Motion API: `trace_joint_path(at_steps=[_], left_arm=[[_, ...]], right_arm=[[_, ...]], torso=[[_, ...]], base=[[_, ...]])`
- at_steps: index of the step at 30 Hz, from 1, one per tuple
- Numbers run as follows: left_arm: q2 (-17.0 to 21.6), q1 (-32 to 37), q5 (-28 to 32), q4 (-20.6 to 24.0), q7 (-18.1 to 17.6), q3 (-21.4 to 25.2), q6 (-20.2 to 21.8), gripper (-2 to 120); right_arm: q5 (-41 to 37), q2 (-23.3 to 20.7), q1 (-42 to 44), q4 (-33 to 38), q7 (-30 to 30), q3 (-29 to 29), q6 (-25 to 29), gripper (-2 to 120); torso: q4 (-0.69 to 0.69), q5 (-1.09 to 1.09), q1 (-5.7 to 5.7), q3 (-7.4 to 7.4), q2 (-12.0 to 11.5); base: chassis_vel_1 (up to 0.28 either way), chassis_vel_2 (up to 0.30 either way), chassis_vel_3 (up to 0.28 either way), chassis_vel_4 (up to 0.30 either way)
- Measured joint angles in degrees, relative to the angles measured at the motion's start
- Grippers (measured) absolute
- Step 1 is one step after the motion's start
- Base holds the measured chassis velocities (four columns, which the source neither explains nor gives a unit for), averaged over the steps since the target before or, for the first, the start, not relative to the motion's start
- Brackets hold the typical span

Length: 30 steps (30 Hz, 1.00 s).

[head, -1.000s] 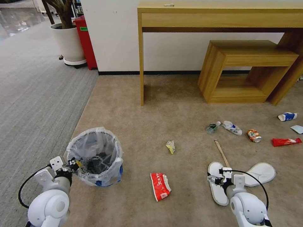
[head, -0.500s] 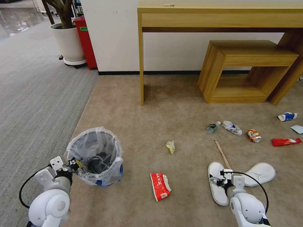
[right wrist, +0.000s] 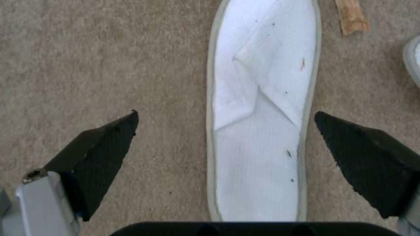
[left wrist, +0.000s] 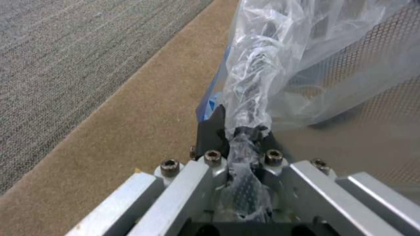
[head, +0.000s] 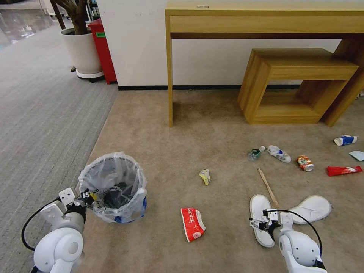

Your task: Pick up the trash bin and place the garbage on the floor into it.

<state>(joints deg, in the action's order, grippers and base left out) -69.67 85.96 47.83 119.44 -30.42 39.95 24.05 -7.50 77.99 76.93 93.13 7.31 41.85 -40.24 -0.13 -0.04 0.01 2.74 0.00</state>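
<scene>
Overhead, from the head view, the trash bin (head: 113, 186) stands on the tan carpet (head: 197, 136) beside the grey ribbed carpet (head: 41, 113); the left gripper (head: 92, 196) sits at its near rim. The right gripper (head: 259, 224) hangs over the left-hand white slipper (head: 259, 212); the second slipper (head: 313, 207), wooden stick (head: 267, 186), red-white carton (head: 193, 224), crushed can (head: 305, 163), clear bottle (head: 278, 153) and red wrapper (head: 344, 170) lie scattered.

Left wrist view: the left gripper (left wrist: 242, 131) is clamped on the bin's plastic liner (left wrist: 280, 68).

Right wrist view: the right gripper (right wrist: 225, 119) is spread wide, one fingertip (right wrist: 116, 132) either side of the slipper (right wrist: 262, 108), not touching it
</scene>
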Motion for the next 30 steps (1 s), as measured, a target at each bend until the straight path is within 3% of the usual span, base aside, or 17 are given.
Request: trace_joint_path(at_steps=[30], left_arm=[[-0.97, 0.07, -0.40, -0.45, 0.22, 0.46, -0.57, 2]], right_arm=[[-0.37, -1.46, -5.23, -6.30, -2.21, 0.98, 3.86, 100]], torso=[[0.00, 0.00, 0.00, 0.00, 0.00]], base=[[0.000, 0.000, 0.000, 0.000]])
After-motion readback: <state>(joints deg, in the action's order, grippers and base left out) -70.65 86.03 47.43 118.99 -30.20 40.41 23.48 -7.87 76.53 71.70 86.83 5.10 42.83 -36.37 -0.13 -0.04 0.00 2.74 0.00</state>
